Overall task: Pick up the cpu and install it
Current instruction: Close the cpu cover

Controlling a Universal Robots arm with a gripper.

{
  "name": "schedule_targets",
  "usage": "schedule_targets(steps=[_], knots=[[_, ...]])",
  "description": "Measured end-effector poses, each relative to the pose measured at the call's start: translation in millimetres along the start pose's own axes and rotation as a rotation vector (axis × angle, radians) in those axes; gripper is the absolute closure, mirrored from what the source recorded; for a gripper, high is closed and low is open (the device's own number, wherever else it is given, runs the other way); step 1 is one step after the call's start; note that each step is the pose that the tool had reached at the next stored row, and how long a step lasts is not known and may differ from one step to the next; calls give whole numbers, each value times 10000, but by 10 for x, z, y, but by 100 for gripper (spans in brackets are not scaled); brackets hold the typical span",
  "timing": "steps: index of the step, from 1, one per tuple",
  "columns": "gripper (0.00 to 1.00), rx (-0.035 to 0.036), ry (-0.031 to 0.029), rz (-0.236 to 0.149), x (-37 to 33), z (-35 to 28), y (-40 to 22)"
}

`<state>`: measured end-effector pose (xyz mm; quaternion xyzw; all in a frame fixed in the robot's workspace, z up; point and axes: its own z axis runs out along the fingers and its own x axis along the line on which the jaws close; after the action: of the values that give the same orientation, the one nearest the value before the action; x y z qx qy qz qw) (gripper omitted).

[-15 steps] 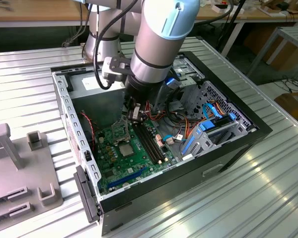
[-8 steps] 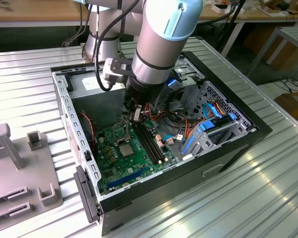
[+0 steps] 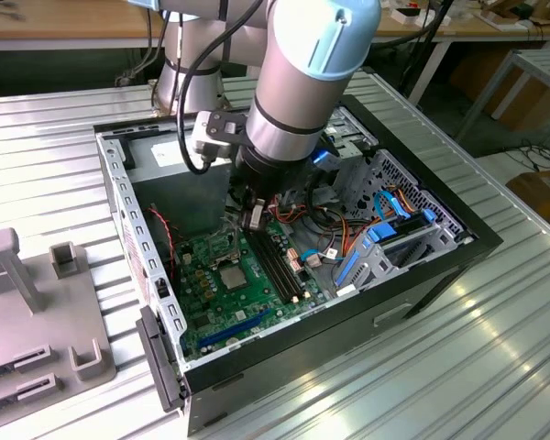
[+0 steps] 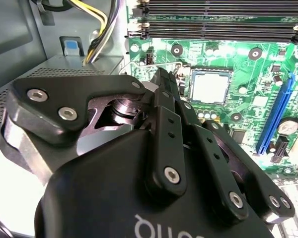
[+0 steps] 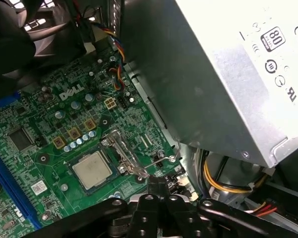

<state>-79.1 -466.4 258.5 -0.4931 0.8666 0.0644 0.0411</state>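
I see the open case (image 3: 119,197) on the desk (image 3: 495,367), with my arm (image 3: 293,82) reaching in. The big grey box (image 5: 208,74) hangs close beside my gripper (image 5: 159,186). The fingers (image 5: 158,188) look pressed shut, holding nothing. The cpu (image 5: 92,170) sits in its socket, lid (image 5: 124,153) open. I think I could bump wires (image 3: 325,225) or the box; room is tight.

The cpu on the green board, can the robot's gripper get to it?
Probably yes. The cpu lies bare-topped in its socket with nothing over it, and the gripper hangs close beside it inside the open case.
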Motion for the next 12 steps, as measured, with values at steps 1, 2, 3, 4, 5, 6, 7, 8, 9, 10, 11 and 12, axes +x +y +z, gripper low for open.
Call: schedule_targets(steps=[1, 2, 3, 4, 5, 6, 7, 8, 9, 10, 11, 12], knots=[[89, 0, 0, 0, 9, -2, -4], [89, 0, 0, 0, 16, -3, -7], [89, 0, 0, 0, 23, -4, -10], [89, 0, -1, 0, 29, -5, -14], [89, 0, 0, 0, 37, -6, -17], [89, 0, -1, 0, 44, -8, -21], [89, 0, -1, -1, 55, -9, -27], [89, 0, -1, 0, 65, -11, -31], [89, 0, -2, 0, 71, -12, -35], [89, 0, -1, 0, 80, -14, -40], [89, 0, -1, -1, 87, -15, -44], [89, 0, -1, -1, 94, -16, -48]])
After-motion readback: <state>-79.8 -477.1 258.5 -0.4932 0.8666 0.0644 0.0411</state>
